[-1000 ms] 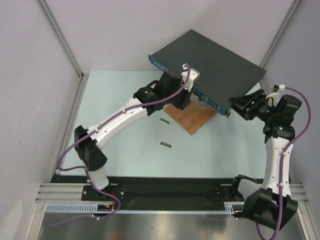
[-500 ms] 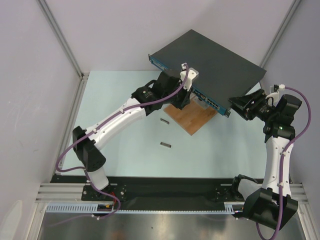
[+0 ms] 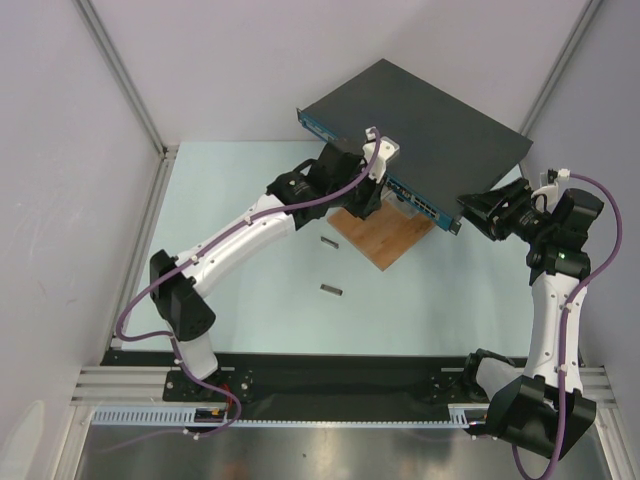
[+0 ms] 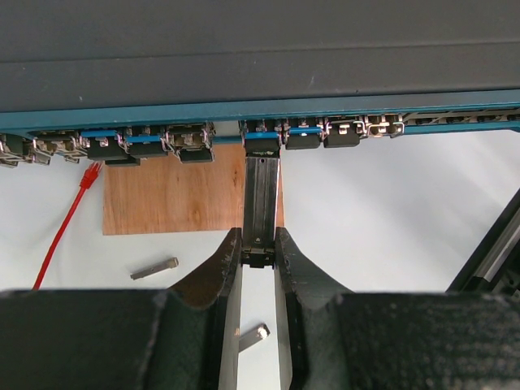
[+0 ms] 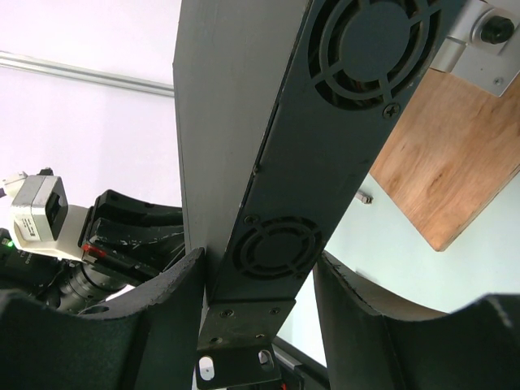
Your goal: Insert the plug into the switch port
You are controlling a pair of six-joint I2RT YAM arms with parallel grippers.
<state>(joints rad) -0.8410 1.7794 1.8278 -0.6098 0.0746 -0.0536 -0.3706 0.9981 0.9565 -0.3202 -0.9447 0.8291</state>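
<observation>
Mint tabletop (image 3: 250, 190), grey switch (image 3: 430, 115) (lilac walls (image 3: 220, 60))

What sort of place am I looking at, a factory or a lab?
Most likely a robotics lab test cell. A left arm and right arm are bolted to a rail at a pale table's edge, plain walls with aluminium framing enclose it, and the main workpiece is a switch.

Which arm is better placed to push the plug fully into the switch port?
Left. The left end effector holds the plug, its tip at a port on the blue face of the switch. The right end effector grips the switch end, steadying it.
</observation>
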